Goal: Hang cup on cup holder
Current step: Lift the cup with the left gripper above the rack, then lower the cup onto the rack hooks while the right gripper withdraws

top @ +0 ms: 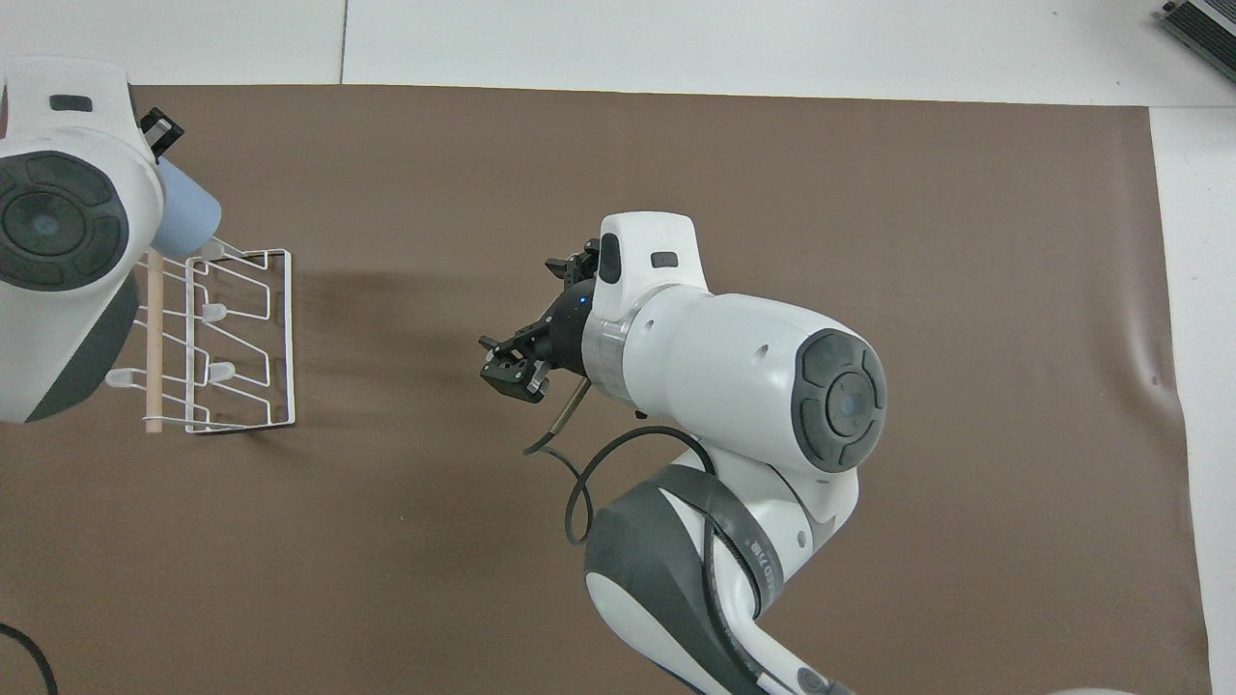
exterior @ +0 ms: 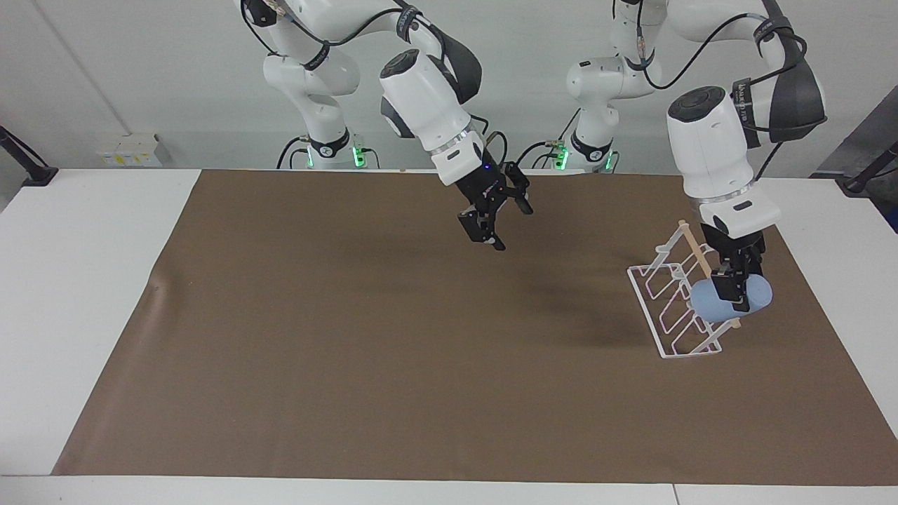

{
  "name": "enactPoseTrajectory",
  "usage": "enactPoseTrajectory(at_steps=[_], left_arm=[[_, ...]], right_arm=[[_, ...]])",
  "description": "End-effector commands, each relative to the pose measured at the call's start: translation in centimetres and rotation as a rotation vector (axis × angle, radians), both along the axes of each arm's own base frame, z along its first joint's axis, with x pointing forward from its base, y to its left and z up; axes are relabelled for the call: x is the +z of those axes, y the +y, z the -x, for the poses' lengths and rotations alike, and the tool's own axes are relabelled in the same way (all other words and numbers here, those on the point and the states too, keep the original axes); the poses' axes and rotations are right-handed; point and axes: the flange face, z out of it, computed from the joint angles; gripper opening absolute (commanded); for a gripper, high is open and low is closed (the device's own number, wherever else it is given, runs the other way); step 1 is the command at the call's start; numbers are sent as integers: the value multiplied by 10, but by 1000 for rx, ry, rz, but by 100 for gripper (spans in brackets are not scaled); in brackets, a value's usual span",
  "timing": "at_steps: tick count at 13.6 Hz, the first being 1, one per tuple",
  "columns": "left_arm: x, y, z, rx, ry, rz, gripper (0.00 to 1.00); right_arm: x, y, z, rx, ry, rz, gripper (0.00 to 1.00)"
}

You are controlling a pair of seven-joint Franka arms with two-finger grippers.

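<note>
A light-blue cup (exterior: 732,300), clamped on its side in the left gripper (exterior: 733,290), hangs at the white wire cup holder (exterior: 684,301), against its wooden rod (exterior: 694,247). Placement appears underway; next, its mouth must slide over a prong. The right gripper (exterior: 484,228) waits over mid-table, fingers apart.

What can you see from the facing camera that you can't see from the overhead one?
Only the facing view shows the left gripper shut on the side of the cup at the rack's wooden rod, and both robot bases. Only the overhead view shows the cup holder from above. Both show the right gripper waiting, open, over the brown mat.
</note>
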Motion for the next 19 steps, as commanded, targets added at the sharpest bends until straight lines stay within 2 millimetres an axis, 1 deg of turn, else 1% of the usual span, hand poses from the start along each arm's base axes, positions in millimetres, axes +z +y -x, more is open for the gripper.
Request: enactPoseTrajectory(at_steps=[1,3,5,6,7,8,9,10,12,14,15,16,17,19], left_arm=[[-3,-1,5,-4,-23,-9,0],[-1,-1,5,-3,-25,-8,0],[7,0,1,6,-38,-5,0],[5,-1,1,6,-33,-8,0],[10,-1,0,10,-40,-5,0],[23,-6,-3,11,-62,3,0],[27,-6,-9,32,-54,-2,0],[28,-4,-11,40,-51,-4,0],[16,-6,-6,36,-34,-7,0],[9,-7,-2,30,-25,-10,0],[7,-7,-1,26,-25,-7,0],[1,-7,2,17,-19,-6,0],[-6,-5,8,12,-13,-8,0],[-10,-4,12,5,-11,-6,0]], right_arm=[[-5,-111,-62,-34,68,330,100],[-6,-111,-63,-32,67,330,100],[-5,-111,-62,-34,66,330,100],[-5,-111,-62,-34,66,330,100],[-5,-111,-62,-34,66,330,100],[-5,-111,-62,-34,66,330,100],[-5,-111,-62,-33,66,330,100],[-6,-114,-64,-39,69,329,100],[-5,-120,-67,-52,73,324,100],[-5,-124,-70,-75,81,316,100],[-7,-137,-75,-99,86,319,100],[-10,-156,-83,-132,93,326,100],[-11,-177,-92,-168,95,333,100],[-11,-224,-107,-253,102,346,100]])
